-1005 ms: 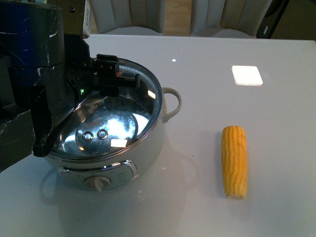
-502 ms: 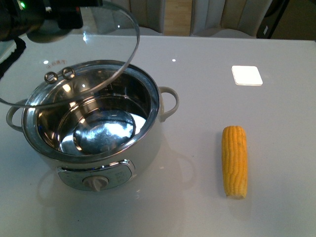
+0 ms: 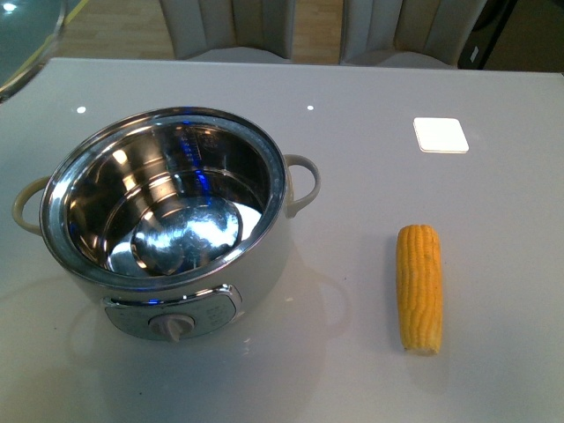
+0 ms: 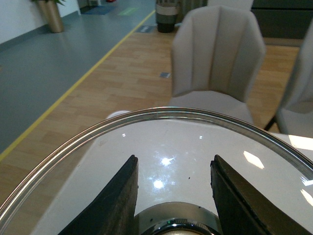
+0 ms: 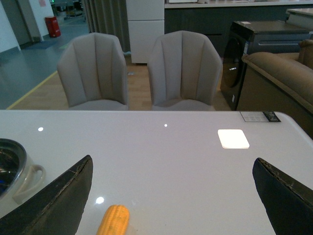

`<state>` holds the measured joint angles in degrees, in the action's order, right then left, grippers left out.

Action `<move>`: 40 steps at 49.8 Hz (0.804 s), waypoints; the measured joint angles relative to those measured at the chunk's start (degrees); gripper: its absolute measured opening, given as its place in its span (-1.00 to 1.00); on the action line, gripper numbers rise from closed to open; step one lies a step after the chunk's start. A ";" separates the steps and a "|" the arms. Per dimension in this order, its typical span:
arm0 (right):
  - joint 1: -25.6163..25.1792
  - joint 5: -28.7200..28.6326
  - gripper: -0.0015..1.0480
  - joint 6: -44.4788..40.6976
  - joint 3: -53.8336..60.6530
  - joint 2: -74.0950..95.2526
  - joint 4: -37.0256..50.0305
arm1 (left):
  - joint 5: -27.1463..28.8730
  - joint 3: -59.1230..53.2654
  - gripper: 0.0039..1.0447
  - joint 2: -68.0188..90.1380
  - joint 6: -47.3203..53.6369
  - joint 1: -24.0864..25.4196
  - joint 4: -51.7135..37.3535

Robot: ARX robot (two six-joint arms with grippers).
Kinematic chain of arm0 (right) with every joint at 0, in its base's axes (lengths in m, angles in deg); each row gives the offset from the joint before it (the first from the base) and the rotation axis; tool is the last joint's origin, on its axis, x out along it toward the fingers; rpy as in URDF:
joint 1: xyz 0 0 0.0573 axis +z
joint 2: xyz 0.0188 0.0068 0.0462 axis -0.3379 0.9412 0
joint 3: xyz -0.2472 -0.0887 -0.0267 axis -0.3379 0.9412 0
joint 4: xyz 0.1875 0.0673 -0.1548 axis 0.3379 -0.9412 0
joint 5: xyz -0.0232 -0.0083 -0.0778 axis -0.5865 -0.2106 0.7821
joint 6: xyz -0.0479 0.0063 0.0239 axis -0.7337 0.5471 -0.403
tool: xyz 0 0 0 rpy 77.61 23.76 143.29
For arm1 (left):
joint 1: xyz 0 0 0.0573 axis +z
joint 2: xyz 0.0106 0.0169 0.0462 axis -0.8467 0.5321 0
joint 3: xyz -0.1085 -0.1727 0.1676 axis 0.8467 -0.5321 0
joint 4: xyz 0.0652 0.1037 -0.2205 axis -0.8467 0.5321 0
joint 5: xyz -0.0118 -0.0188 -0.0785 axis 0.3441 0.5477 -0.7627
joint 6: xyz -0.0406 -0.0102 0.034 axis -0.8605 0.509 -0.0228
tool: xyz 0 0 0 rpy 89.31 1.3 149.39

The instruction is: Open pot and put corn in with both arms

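The cream-white pot (image 3: 264,264) stands uncovered on the table's left side, its steel inner bowl (image 3: 167,207) bare inside. The yellow corn (image 3: 419,286) lies on the table to its right, lengthwise toward me. The glass lid (image 3: 26,40) hangs at the far upper left corner of the front view, clear of the pot. In the left wrist view my left gripper (image 4: 173,164) is shut on the glass lid (image 4: 161,142) at its knob. My right gripper (image 5: 173,169) hovers open above the table, with the tip of the corn (image 5: 113,220) and the pot's handle (image 5: 32,178) below it.
A white square patch (image 3: 441,134) lies on the table at the back right. Two grey chairs (image 5: 139,71) stand behind the table's far edge. Neither arm shows in the front view.
The left arm has lifted the glass lid off the pot and carried it up and to the far left, almost out of the front view. The corn has not moved.
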<state>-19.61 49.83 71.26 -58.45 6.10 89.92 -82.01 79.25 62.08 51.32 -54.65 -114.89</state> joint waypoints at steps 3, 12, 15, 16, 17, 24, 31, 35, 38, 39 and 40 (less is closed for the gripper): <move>0.00 0.00 0.83 0.00 0.00 0.00 0.00 | -0.72 -0.28 -0.24 1.03 0.92 3.28 -1.75; 0.00 0.00 0.83 0.00 0.00 0.00 0.00 | -3.02 -1.18 -0.24 6.21 2.75 10.29 -6.71; 0.00 0.00 0.83 0.00 0.00 0.00 0.00 | -3.48 -1.33 -0.24 8.35 2.84 12.09 -8.07; 0.00 0.00 0.83 0.00 0.00 0.00 0.00 | -3.58 -1.38 -0.24 9.18 2.97 12.72 -8.63; 0.00 0.00 0.83 0.00 0.00 0.00 0.00 | -3.82 -1.42 -0.24 10.03 3.15 13.35 -9.22; 0.00 0.00 0.83 0.00 0.00 0.00 0.00 | -4.90 -1.46 -0.24 14.97 3.89 16.55 -12.17; 0.00 0.00 0.83 0.00 0.00 0.00 0.00 | -6.43 -1.38 -0.24 21.20 4.66 18.99 -15.76; 0.00 0.00 0.83 0.00 0.00 0.00 0.00 | -6.86 -0.79 -0.24 24.06 5.11 19.19 -17.11; 0.00 0.00 0.83 0.00 0.00 0.00 0.00 | -7.13 -0.13 -0.24 26.18 5.40 19.21 -18.43; 0.00 0.00 0.83 0.00 0.00 0.00 0.00 | -7.19 0.04 -0.24 26.56 5.42 19.21 -18.60; 0.00 0.00 0.83 0.00 0.00 0.00 0.00 | -7.34 0.37 -0.24 27.32 5.42 19.21 -18.88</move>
<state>-19.61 49.83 71.26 -58.45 6.10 89.92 -89.35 79.62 89.40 56.74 -35.44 -133.78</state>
